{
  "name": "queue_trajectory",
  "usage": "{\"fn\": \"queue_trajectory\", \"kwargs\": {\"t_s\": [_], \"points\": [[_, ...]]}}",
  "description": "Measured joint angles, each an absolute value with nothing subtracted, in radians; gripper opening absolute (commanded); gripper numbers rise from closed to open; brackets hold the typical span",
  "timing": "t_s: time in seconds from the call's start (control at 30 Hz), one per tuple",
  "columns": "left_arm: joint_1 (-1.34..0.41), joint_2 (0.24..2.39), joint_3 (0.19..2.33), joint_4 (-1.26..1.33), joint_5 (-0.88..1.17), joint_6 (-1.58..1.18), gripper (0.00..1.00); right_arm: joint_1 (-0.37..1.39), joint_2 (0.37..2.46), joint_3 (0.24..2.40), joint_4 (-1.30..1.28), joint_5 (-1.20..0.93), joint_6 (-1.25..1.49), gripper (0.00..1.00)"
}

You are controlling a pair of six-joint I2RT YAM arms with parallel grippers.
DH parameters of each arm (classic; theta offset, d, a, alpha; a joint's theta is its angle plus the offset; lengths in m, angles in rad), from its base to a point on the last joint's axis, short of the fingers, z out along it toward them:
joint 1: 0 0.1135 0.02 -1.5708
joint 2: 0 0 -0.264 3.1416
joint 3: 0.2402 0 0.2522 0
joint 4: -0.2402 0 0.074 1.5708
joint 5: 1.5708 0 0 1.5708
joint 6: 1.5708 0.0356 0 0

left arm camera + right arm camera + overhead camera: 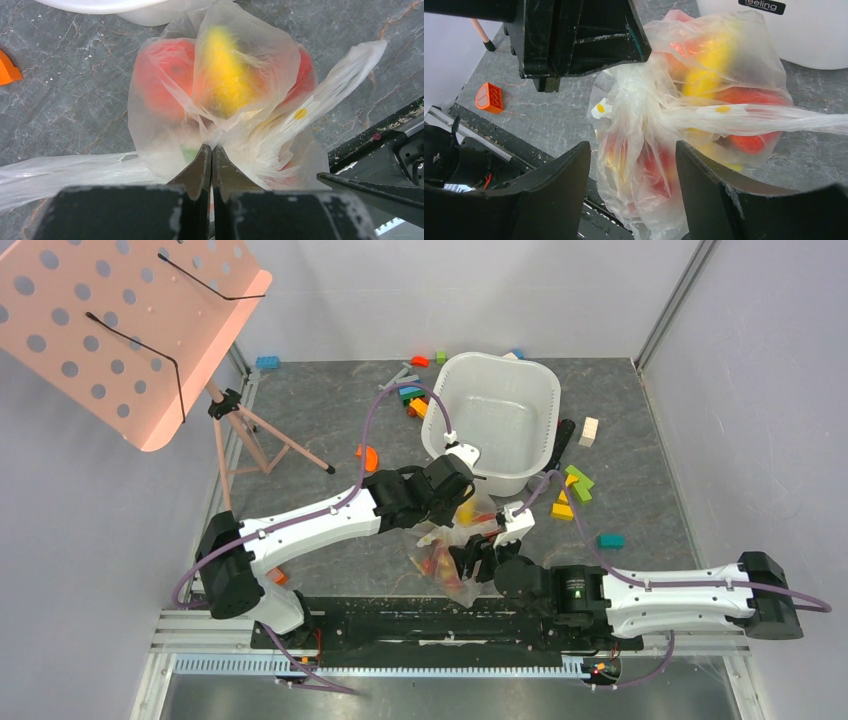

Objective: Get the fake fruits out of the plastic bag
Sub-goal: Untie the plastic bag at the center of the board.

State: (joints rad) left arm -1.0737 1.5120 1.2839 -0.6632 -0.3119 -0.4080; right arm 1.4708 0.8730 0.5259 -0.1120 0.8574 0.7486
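The plastic bag (pixel 450 555) lies crumpled on the grey table between the two arms, just in front of the white basin. Fake fruits show through its film: a red one (pixel 160 75), a yellow one (pixel 225 70) and more red (pixel 749 142) beneath yellow (pixel 704 65). My left gripper (pixel 212 147) is shut on a bunched fold of the bag (pixel 235 125) and comes down from above (pixel 466 512). My right gripper (pixel 633 145) stands open from the near side (pixel 470 562), its fingers on either side of a hanging lobe of the bag (pixel 649 165).
The white basin (pixel 495 420) stands right behind the bag. Toy blocks (pixel 575 490) lie scattered to its right and back left, with a teal one (pixel 610 540) nearer. An orange piece (pixel 368 456) lies to the left. A pink perforated stand (pixel 120 330) rises at the far left.
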Motion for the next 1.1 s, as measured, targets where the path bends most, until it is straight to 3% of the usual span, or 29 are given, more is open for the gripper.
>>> {"fn": "queue_trajectory", "kwargs": {"t_s": [0.3, 0.6, 0.7, 1.1], "points": [[-1.074, 1.512, 1.284, -0.663, -0.307, -0.415, 0.02, 1.468, 0.981, 0.526, -0.087, 0.859, 0.745, 0.58], [-1.074, 1.512, 1.284, -0.663, -0.305, -0.418, 0.02, 1.455, 1.032, 0.527, -0.091, 0.855, 0.744, 0.11], [-1.072, 1.512, 1.284, -0.663, -0.306, -0.418, 0.02, 1.455, 1.011, 0.522, -0.091, 0.854, 0.739, 0.00], [-0.924, 1.424, 1.244, -0.670, -0.272, -0.418, 0.02, 1.428, 0.743, 0.411, -0.177, 0.891, 0.791, 0.00]]}}
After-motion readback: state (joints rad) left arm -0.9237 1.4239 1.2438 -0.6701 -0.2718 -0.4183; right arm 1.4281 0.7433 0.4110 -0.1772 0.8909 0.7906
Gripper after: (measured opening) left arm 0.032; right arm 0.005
